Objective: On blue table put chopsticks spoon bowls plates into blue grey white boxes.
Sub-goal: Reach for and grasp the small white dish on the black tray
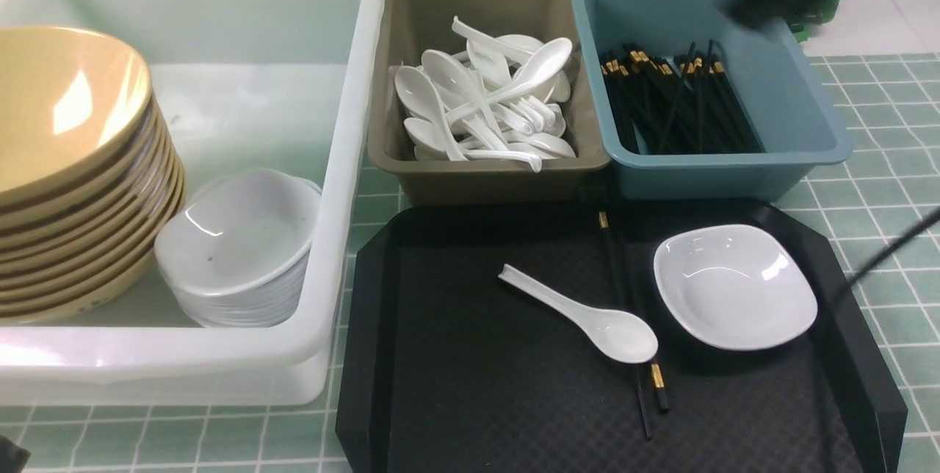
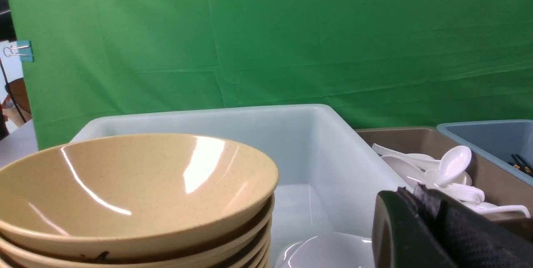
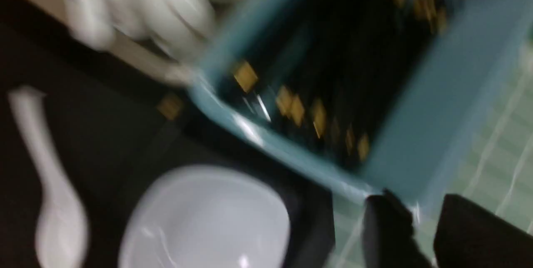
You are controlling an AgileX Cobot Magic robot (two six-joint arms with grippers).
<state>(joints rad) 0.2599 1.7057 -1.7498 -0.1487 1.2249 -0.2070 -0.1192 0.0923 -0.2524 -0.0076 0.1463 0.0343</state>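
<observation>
On the blue table lies a black tray holding one white spoon, a pair of chopsticks and a white plate. The white tub holds stacked tan bowls and stacked plates. Spoons fill the grey box, and chopsticks fill the blue box. My right gripper is open and empty; in the front view it shows as a dark blur over the blue box's far right corner. My left gripper is shut and empty, in front of the tub.
The black textured tray sits in front of the two small boxes, with its raised rim close to them. A green cloth hangs behind the boxes. A dark cable crosses the table at the right of the tray.
</observation>
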